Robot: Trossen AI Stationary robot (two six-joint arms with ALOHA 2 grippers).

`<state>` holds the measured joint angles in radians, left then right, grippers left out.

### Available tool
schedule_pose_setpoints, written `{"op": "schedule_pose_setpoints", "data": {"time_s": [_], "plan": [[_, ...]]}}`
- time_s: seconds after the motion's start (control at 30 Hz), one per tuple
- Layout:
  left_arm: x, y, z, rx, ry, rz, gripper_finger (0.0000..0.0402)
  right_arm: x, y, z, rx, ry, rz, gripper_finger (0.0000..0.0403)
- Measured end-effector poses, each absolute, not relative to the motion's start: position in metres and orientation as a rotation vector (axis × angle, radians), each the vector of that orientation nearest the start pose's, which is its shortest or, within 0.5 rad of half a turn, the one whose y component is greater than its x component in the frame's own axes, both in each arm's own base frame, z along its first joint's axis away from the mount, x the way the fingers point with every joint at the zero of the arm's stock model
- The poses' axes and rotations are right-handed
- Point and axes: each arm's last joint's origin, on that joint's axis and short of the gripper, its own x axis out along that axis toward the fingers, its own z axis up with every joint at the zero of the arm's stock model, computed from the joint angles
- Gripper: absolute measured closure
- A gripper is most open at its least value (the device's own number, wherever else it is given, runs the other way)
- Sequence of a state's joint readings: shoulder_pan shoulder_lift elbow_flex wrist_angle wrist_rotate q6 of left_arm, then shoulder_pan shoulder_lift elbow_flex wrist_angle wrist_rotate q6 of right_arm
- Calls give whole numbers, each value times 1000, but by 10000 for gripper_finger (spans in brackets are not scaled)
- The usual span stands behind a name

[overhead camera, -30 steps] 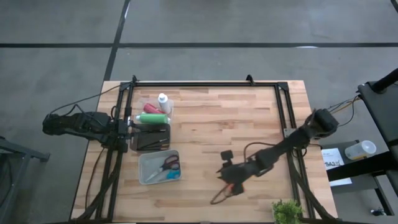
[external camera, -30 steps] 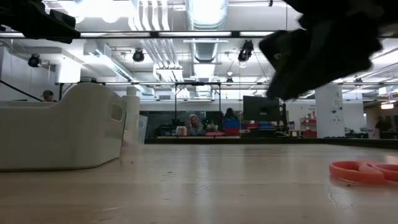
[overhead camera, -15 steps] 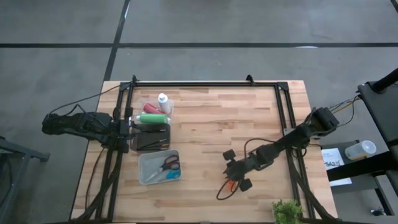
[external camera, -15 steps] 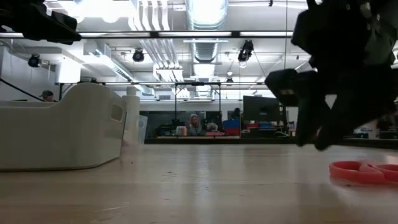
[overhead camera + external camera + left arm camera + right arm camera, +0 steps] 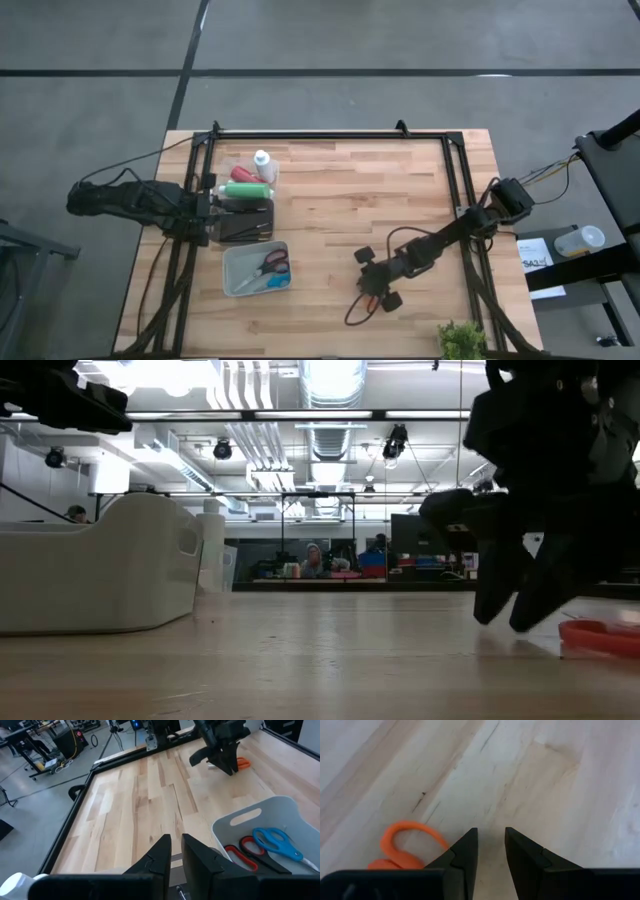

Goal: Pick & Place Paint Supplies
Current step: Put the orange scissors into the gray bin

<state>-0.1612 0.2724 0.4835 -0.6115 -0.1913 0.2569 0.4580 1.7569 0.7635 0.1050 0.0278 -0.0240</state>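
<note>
The paint supplies lie at the table's far left. A white bottle (image 5: 262,160), a red bottle (image 5: 241,173) and a green bottle (image 5: 243,190) sit together, with thin brushes in a dark tray (image 5: 243,222) beside them. My left gripper (image 5: 207,207) waits at the left edge by that tray; in the left wrist view (image 5: 176,845) only a slim gap parts its fingers. My right gripper (image 5: 375,283) is at the near right, fingers slanting down, a little apart and with nothing between them (image 5: 490,837), just over the wood (image 5: 508,622). Beside it lie orange scissors (image 5: 410,823). No frame shows a touch.
A white bin (image 5: 256,268) with red and blue scissors (image 5: 265,845) stands near the left arm. The orange scissors (image 5: 371,297) lie flat on the wood toward the near edge. A black frame (image 5: 330,134) rims the table, and a small green plant (image 5: 462,340) sits at the near right corner.
My right gripper has come down toward the table and tipped steeper. Its fingertips were well above the wood and now stand just over it, next to the orange scissors. The gap between its fingers looks the same.
</note>
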Motion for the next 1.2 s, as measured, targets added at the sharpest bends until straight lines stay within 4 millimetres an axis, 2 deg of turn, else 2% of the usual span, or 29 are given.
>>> {"op": "schedule_pose_setpoints", "data": {"time_s": [0.13, 0.37, 0.77, 1.03, 1.2], "plan": [[81, -8, 247, 324, 396, -21, 351, 280, 138, 126, -235, 839, 433, 307], [82, -8, 247, 325, 403, -22, 351, 270, 140, 129, -208, 914, 545, 307], [83, -8, 246, 326, 411, -23, 351, 274, 142, 111, -290, 916, 507, 307], [83, -8, 246, 326, 411, -23, 351, 281, 135, 116, -328, 856, 302, 307], [83, -8, 246, 326, 411, -23, 351, 288, 122, 115, -180, 873, 204, 307]]}}
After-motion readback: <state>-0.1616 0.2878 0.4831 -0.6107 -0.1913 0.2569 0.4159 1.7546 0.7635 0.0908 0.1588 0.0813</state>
